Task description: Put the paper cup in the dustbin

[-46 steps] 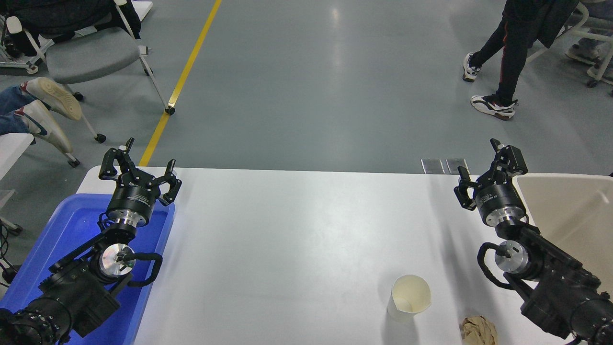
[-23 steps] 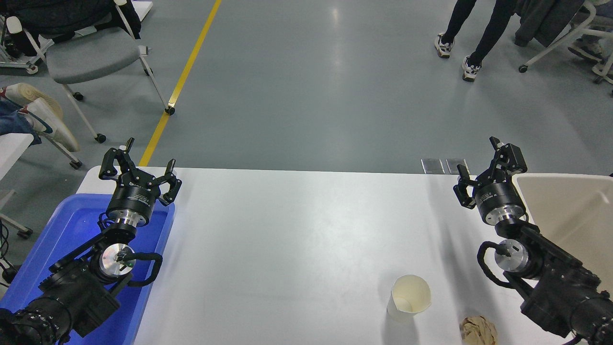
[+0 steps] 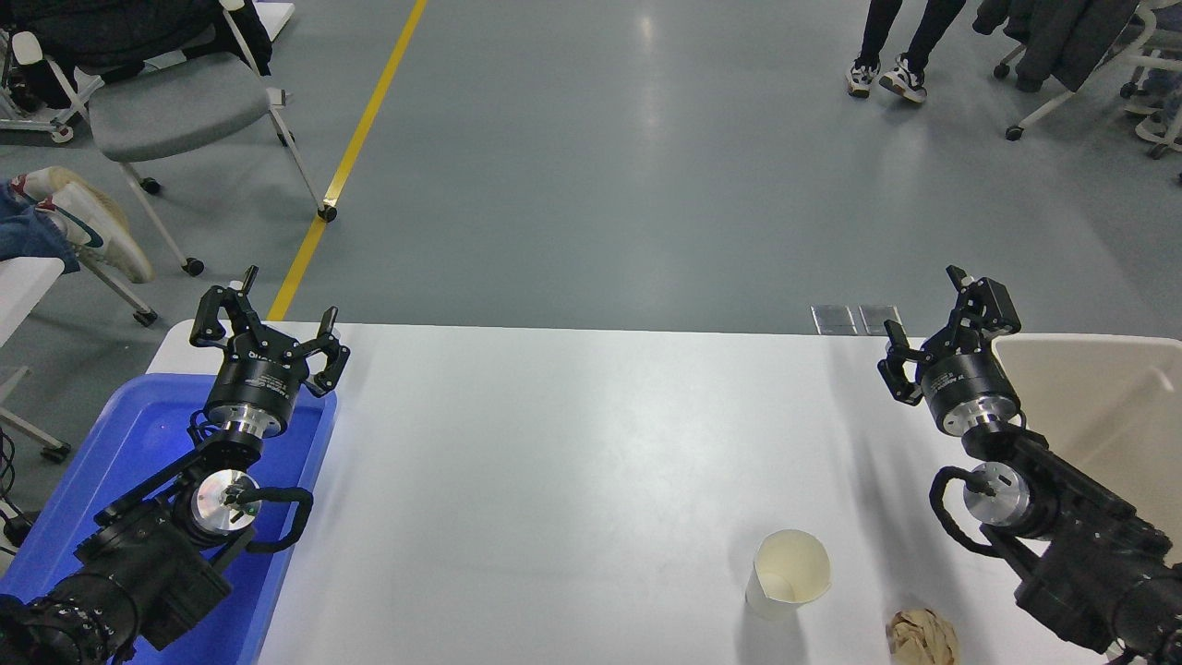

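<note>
- Right gripper (image 3: 942, 325), fingers spread and holding nothing, hangs at the right of the frame, just beside the bin's (image 3: 1090, 344) far-left corner.
- Cup (image 3: 788, 574) stands upright on the white table (image 3: 572, 462), lower right of centre, well apart from that gripper.
- Brown paper ball (image 3: 922, 639) lies just right of the cup.
- Left gripper (image 3: 268, 323), also spread, sits parked at lower left over a blue tray (image 3: 138, 434).
</note>
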{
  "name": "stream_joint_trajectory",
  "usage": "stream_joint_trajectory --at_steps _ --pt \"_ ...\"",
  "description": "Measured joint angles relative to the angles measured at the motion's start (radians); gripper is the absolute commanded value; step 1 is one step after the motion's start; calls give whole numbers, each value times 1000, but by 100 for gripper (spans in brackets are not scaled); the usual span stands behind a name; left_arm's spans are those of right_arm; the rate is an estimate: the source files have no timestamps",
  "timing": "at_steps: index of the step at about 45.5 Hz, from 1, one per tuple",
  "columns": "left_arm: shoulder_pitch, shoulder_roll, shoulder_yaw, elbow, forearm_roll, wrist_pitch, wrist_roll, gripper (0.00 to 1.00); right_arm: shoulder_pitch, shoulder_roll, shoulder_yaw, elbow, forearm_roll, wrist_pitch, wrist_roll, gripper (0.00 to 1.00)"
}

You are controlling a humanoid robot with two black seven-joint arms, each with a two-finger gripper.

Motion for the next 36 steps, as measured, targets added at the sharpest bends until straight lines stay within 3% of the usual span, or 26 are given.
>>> stream_joint_trajectory --at_steps 12,23,36 --pt "0 0 0 0 0 0 0 100 7 -127 -35 122 -44 3 -21 100" --pt "0 0 -1 0 0 0 0 100 35 -258 -130 300 -80 5 -150 100" --pt "0 0 -1 0 0 0 0 100 126 -371 -273 473 -184 5 -209 100"
